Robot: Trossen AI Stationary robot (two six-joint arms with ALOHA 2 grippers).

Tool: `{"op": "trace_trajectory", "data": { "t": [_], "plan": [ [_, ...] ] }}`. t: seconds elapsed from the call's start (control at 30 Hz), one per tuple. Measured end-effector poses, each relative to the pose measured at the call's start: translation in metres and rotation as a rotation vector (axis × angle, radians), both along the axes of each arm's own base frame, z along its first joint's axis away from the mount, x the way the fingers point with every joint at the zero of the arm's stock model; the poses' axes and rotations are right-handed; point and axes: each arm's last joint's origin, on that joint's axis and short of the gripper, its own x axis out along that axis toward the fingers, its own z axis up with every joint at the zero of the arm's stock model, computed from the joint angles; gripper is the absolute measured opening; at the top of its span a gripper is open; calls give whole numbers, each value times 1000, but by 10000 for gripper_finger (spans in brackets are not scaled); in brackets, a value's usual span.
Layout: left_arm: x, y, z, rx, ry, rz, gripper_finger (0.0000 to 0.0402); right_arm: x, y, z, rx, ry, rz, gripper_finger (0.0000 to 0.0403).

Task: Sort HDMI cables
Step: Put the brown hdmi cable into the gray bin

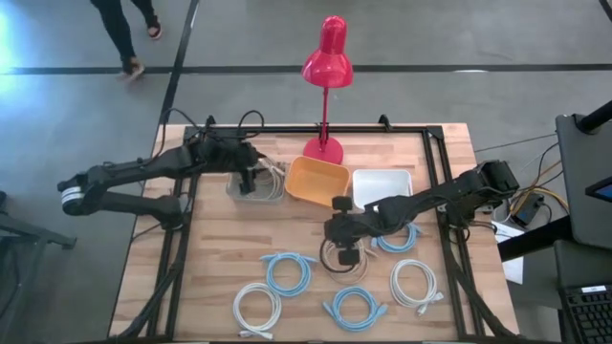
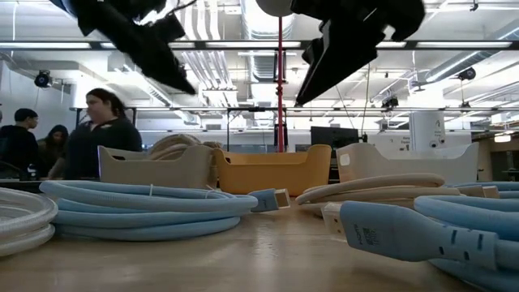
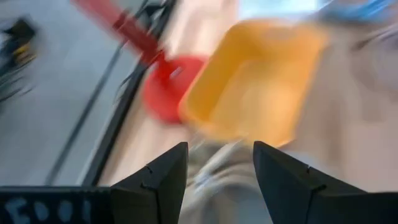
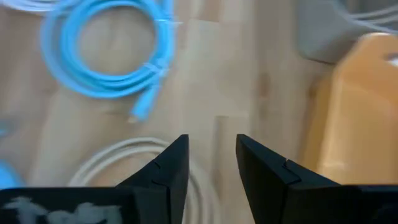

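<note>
My left gripper (image 1: 256, 178) (image 3: 219, 148) hovers open over the grey bin (image 1: 239, 188), where beige-tan cables (image 1: 273, 182) lie coiled. My right gripper (image 1: 345, 250) (image 4: 211, 138) is open and raised above a beige-tan coil (image 1: 359, 271) (image 4: 112, 163) that lies flat on the table's middle. In the low view this gripper (image 2: 349, 40) is well above the table top. Three light blue coils (image 1: 288, 273) (image 1: 354, 308) (image 1: 397, 238) and two white coils (image 1: 256, 308) (image 1: 414, 284) lie flat on the near half of the table.
An orange bin (image 1: 316, 182) and a white bin (image 1: 382, 187) stand to the right of the grey one along the far side. A red desk lamp (image 1: 325, 67) stands behind them. People (image 2: 101, 134) are in the room beyond the table.
</note>
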Motion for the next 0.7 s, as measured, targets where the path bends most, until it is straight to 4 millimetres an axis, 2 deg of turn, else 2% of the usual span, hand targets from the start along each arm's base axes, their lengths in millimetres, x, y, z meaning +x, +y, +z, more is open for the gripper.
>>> {"op": "trace_trajectory", "data": {
  "t": [0.2,0.5,0.7],
  "plan": [
    [4,-13,4,-71,-62,-87,195,1,2,-14,66,88,11,164],
    [9,-25,1,-86,-50,-146,195,9,4,-65,18,270,0,194],
    [9,-28,-6,-95,-32,-157,195,12,3,-84,-28,324,8,199]
  ]
}}
